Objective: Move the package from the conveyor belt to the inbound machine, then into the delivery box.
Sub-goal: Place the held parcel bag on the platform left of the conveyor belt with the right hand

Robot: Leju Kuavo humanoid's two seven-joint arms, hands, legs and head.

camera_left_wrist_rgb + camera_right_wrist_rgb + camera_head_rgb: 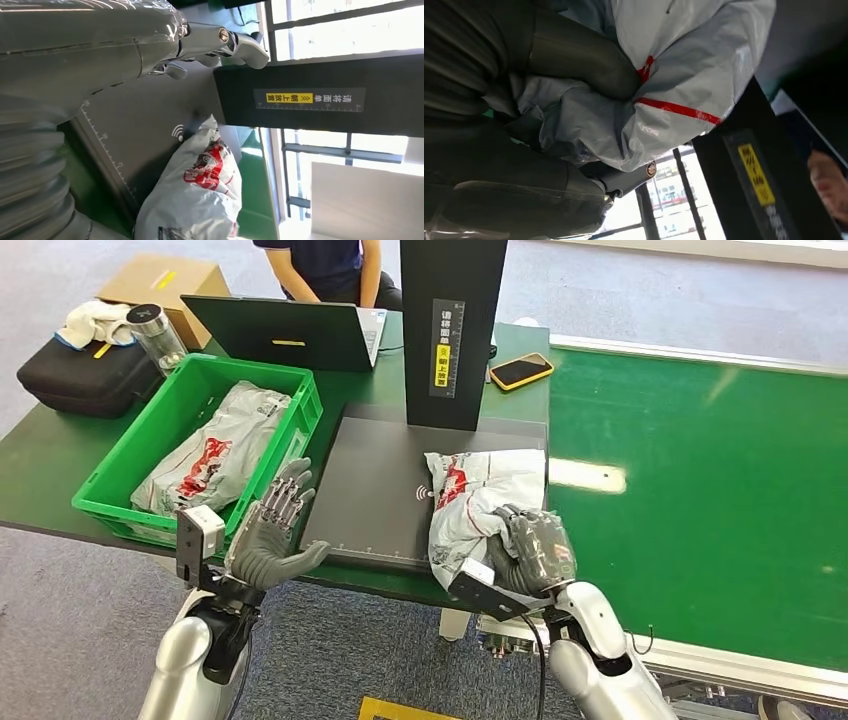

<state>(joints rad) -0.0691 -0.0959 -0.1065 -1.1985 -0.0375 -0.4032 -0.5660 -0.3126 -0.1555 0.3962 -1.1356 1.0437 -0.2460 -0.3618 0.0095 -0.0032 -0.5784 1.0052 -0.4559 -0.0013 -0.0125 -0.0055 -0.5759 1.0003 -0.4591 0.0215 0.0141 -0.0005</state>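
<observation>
A white plastic package (472,500) with red print lies on the right part of the dark inbound machine plate (380,490), partly over its right edge. My right hand (532,550) grips the package's near end; the right wrist view has my thumb pressed into the crumpled package (684,65). My left hand (275,530) hovers at the plate's front left corner, fingers spread and holding nothing. The left wrist view looks across the plate (135,130) to the package (200,195). The green delivery box (160,455) stands left of the plate with similar packages (215,450) inside.
The machine's black upright column (452,320) rises behind the plate. The green conveyor belt (700,470) runs on the right. A person sits behind a laptop (285,332). A yellow phone (521,370), a black bag (80,375), a cardboard box (165,282) and a flask (158,332) lie at the back.
</observation>
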